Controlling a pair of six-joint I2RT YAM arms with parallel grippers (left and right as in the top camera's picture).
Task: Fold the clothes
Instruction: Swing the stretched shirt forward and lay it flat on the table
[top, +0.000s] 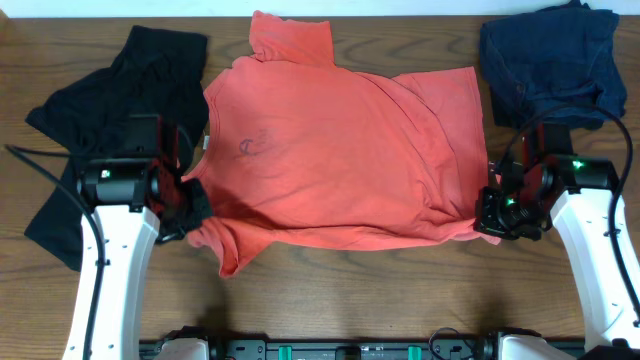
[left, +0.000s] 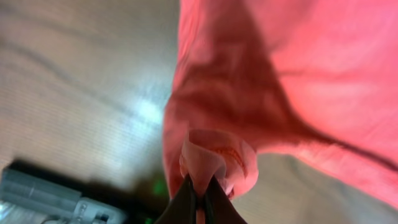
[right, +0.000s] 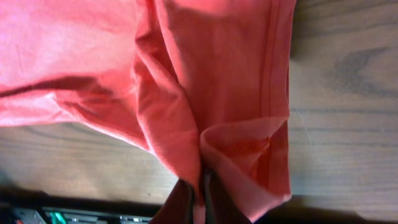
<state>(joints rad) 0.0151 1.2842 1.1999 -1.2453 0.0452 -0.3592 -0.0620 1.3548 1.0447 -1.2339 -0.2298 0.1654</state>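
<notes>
The coral-red T-shirt lies spread in the middle of the table, a small dark mark on its chest. My left gripper is shut on the shirt's left front edge; in the left wrist view the cloth bunches between the fingers. My right gripper is shut on the shirt's right front edge; in the right wrist view a fold of hem is pinched between the fingers. A black garment lies at the left. A navy garment lies at the back right.
The wooden table shows in front of the shirt. A dark rail with green parts runs along the front edge. A black cable crosses the black garment beside the left arm.
</notes>
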